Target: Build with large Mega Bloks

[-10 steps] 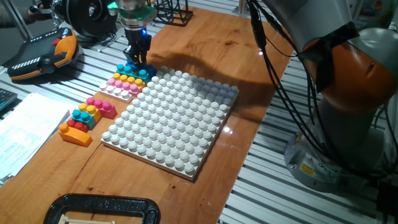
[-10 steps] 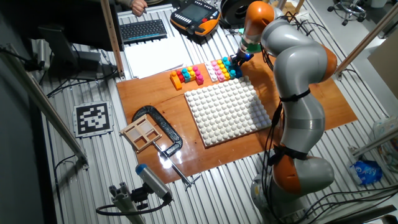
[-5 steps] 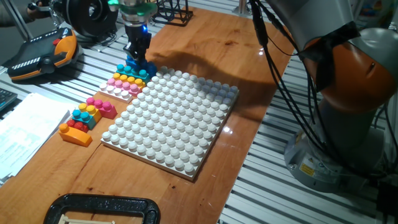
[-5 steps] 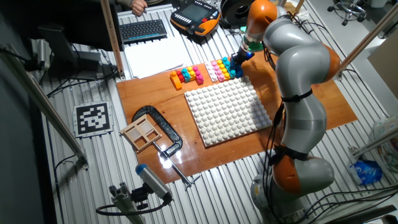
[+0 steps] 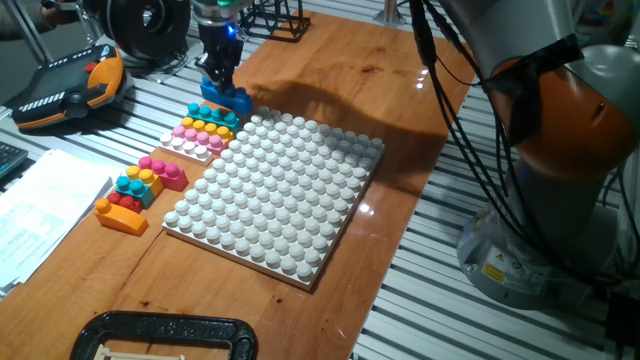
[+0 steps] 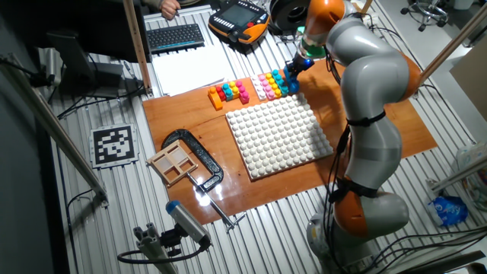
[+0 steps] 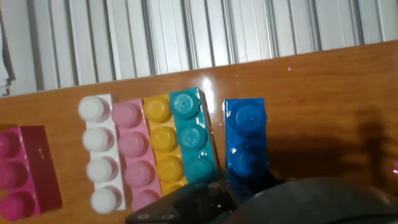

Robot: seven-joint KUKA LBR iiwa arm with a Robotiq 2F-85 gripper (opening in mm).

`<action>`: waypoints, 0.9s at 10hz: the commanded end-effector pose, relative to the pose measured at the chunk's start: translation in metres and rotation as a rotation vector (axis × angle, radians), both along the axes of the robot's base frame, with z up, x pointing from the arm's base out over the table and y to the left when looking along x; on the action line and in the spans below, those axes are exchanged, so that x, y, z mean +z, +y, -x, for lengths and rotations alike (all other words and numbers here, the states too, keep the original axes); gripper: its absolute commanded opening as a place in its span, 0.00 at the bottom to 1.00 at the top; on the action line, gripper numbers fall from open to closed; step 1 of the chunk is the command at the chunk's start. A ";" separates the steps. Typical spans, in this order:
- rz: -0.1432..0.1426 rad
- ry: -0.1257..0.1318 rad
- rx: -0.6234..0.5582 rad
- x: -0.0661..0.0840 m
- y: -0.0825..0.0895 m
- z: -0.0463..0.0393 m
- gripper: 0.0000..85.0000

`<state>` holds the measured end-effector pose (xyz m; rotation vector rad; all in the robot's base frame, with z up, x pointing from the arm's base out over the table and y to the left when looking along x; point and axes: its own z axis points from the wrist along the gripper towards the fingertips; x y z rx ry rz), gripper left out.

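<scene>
My gripper [image 5: 222, 84] is shut on a dark blue brick [image 5: 237, 100] and holds it just above the wooden board, at the far left corner of the white studded baseplate [image 5: 280, 195]. In the hand view the dark blue brick [image 7: 245, 134] hangs beside a row of cyan [image 7: 191, 137], yellow [image 7: 163, 140], pink [image 7: 132, 149] and white [image 7: 98, 152] bricks, with a small gap to the cyan one. The gripper [image 6: 296, 66] also shows in the other fixed view. A second cluster of pink, cyan and orange bricks [image 5: 138, 188] lies further left.
A teach pendant [image 5: 70, 90] and papers [image 5: 40, 215] lie left of the board. A black clamp [image 5: 160, 335] sits at the near edge. A keyboard [image 6: 175, 36] and a small wooden box [image 6: 173, 162] show in the other fixed view. The arm's base [image 5: 540, 200] stands right.
The gripper has risen from the brick row and shifted slightly away, lifting the dark blue brick off its place beside the cyan brick.
</scene>
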<state>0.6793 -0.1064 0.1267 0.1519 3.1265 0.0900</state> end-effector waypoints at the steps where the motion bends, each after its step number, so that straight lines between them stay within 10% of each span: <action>1: 0.005 0.006 0.009 0.005 -0.001 0.0062 0.00; 5: 0.026 -0.028 0.050 0.006 -0.007 0.0519 0.00; 9: 0.061 -0.040 0.078 -0.005 -0.014 0.0778 0.00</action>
